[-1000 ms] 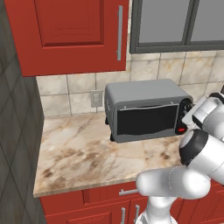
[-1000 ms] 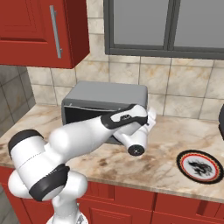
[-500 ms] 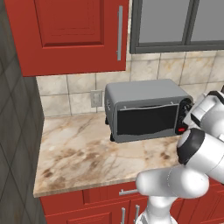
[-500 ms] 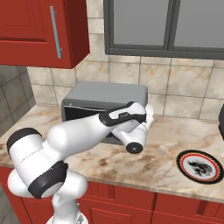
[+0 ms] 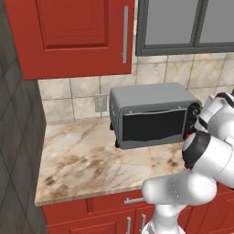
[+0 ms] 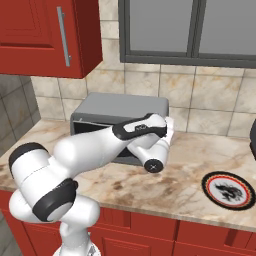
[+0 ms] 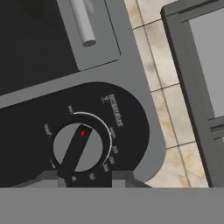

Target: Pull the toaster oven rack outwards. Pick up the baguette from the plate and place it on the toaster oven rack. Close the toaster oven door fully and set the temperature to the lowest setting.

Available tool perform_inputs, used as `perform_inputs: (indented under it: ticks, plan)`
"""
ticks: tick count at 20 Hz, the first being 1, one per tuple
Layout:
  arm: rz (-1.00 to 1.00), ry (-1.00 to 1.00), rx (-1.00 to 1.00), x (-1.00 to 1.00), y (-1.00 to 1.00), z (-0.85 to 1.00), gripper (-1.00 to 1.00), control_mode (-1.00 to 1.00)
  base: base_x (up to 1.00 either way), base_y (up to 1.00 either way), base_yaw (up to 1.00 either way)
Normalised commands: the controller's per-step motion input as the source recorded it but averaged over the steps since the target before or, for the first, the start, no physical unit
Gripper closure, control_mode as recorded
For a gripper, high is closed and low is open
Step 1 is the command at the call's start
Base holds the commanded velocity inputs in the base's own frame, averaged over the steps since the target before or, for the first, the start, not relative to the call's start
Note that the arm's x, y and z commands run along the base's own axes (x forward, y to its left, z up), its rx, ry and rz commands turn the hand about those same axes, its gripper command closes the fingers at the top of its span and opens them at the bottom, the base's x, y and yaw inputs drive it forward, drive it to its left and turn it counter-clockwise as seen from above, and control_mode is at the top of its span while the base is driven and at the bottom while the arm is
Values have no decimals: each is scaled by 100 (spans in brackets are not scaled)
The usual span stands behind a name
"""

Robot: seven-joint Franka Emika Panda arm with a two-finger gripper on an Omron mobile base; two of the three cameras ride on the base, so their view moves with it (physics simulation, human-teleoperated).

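The marble counter (image 5: 87, 160) runs under red upper cabinets (image 5: 77, 36) and a grey-framed glass-front cabinet (image 6: 190, 30), against a tiled backsplash (image 6: 210, 100). Red lower cabinets (image 6: 150, 235) line the front edge below the counter.

The toaster oven (image 5: 151, 114) stands on the counter close to the backsplash, just beside a wall outlet (image 5: 101, 102). The toaster oven door (image 5: 153, 125) lies flush against the front of the housing, its dark glass facing the room. A bar handle (image 7: 83, 24) runs along the door frame in the hand view. The black control strip sits at the right end of the oven front, with a red light (image 5: 187, 135) low on it.

The white arm (image 6: 95, 150) reaches across the oven front, and its wrist covers the control end in the right base view. A round plate (image 6: 228, 189) with a black rim, a red ring inside it and a dark figure on its pale centre lies on the counter, well apart from the oven to its right.

In the hand view, a round temperature knob (image 7: 78, 147) with a red pointer mark sits just above the gripper (image 7: 85, 178), ringed by a white dial scale. The two fingertips rise on either side of the lower rim of the knob, with the left fingertip (image 7: 49, 177) close against it. It cannot be determined whether the fingers are pinching the knob or standing clear of it.
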Motion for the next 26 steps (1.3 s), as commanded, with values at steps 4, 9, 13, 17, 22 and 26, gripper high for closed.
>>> perform_inputs:
  ticks: [4,9,13,17,22,26]
  plan:
    - [-1,0,-16,11,-2,24,100,-100,0,0,0]
    - [0,0,-13,3,0,31,100,-100,0,0,0]
    - [0,-1,-4,6,0,39,100,-100,0,0,0]
    - [0,-4,2,1,0,28,100,-100,0,0,0]
    - [0,-1,12,0,-4,13,100,-100,0,0,0]
    - [0,0,14,0,0,21,100,-100,0,0,0]
